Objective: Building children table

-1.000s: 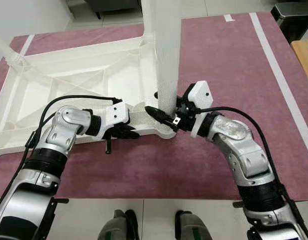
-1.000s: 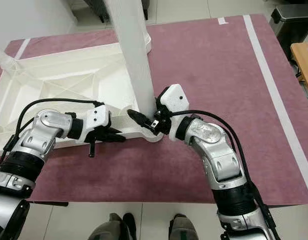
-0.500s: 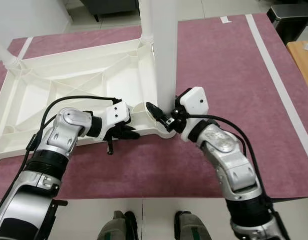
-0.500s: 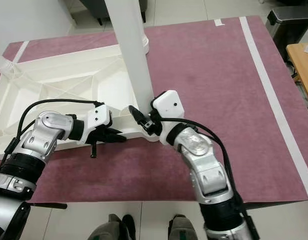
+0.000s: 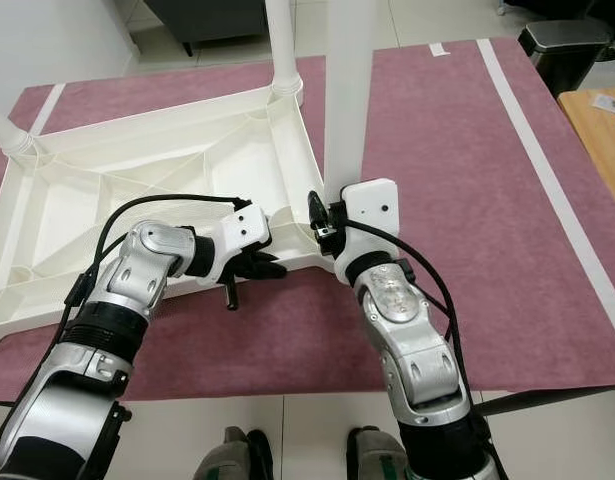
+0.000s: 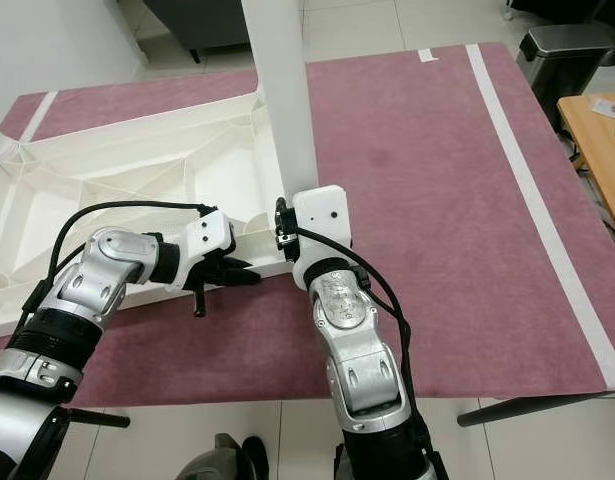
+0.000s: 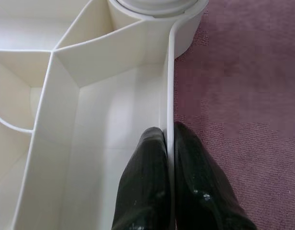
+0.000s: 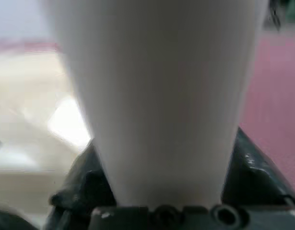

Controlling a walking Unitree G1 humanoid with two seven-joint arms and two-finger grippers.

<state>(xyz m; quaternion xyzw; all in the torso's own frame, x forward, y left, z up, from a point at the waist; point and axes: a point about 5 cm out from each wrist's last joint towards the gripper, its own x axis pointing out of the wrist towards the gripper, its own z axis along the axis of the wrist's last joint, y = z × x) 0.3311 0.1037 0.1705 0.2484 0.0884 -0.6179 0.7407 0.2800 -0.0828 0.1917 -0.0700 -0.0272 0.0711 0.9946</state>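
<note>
A white plastic tabletop [image 5: 137, 190] lies upside down on a maroon carpet. A thick white leg [image 5: 347, 90] stands upright in its near right corner socket. My right gripper [image 5: 319, 214] is shut on the base of this leg; in the right wrist view the leg [image 8: 157, 96] sits between the black fingers [image 8: 248, 163]. My left gripper [image 5: 270, 268] is shut on the tabletop's thin front rim [image 7: 169, 72], just left of that corner, one finger inside the rim and one outside.
A second leg [image 5: 279, 40] stands at the far corner and another [image 5: 7, 130] at the far left. A dark bin [image 5: 562, 45] and a wooden edge [image 5: 599, 110] are at the right, beyond a white tape line [image 5: 547, 180].
My right forearm has swung from the right side round to the front of the leg, with the gripper still on its base. The left gripper has kept its hold on the rim.
</note>
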